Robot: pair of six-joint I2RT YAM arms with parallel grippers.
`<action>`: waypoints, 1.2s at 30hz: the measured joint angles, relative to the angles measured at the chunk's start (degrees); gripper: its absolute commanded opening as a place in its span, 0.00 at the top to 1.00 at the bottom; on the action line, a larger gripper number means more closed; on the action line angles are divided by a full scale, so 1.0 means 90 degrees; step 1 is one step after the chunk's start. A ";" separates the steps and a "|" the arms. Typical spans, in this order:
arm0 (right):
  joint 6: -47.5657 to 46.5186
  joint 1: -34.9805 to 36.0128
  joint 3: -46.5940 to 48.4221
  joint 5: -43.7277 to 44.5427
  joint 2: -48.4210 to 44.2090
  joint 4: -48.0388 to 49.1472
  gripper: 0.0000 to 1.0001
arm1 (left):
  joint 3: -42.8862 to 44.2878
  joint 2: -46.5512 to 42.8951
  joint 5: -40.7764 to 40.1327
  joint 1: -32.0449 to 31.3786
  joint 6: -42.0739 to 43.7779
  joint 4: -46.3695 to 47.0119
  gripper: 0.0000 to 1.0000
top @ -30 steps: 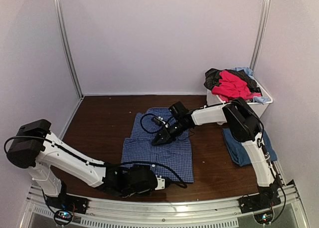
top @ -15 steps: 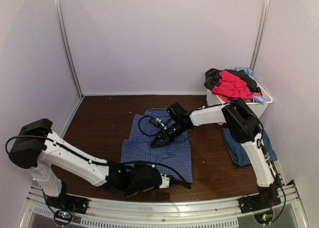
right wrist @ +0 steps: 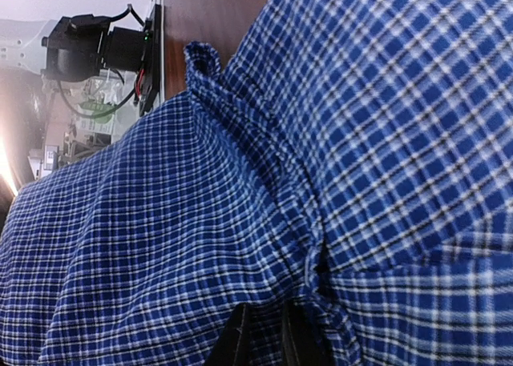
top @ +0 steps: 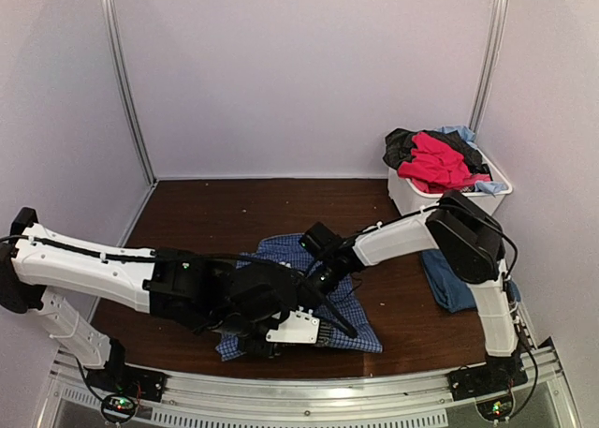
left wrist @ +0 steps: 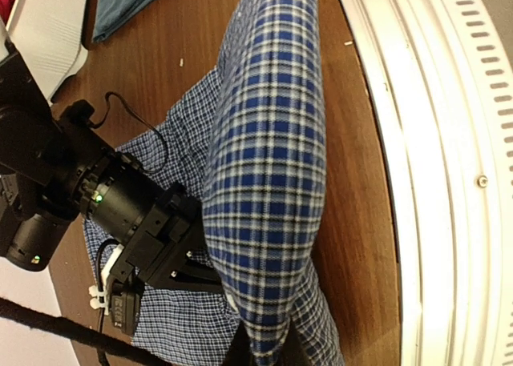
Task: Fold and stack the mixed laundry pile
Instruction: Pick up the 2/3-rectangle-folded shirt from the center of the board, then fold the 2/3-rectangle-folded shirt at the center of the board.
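Observation:
The blue-and-white checked shirt (top: 363, 332) lies bunched on the brown table near the front edge. My left gripper (left wrist: 264, 351) is shut on a fold of this shirt (left wrist: 268, 166), which hangs taut from the jaws over the tabletop. In the top view the left wrist (top: 245, 299) covers most of the shirt. My right gripper (right wrist: 265, 334) is nearly closed on the checked cloth (right wrist: 160, 222) near the shirt's middle, its fingertips close together. From above, that right gripper (top: 328, 280) sits just right of the left wrist. The rest of the mixed laundry pile (top: 435, 156), red, black and light blue, fills the bin.
A white plastic bin (top: 412, 199) stands at the back right against the wall. A folded dark-blue T-shirt (top: 447, 283) lies on the table in front of it, beside the right arm. A metal rail (top: 309, 395) runs along the near edge.
The left gripper shut on the shirt's near edge, and the arm rose and swung over it. The flat shirt is now bunched. The right gripper shifted a fair way nearer.

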 measured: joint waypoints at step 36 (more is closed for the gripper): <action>-0.0163 -0.1790 0.3194 0.0600 0.1780 -0.0670 0.74 | 0.1749 0.1433 0.2086 0.2892 0.2368 -0.0585 0.97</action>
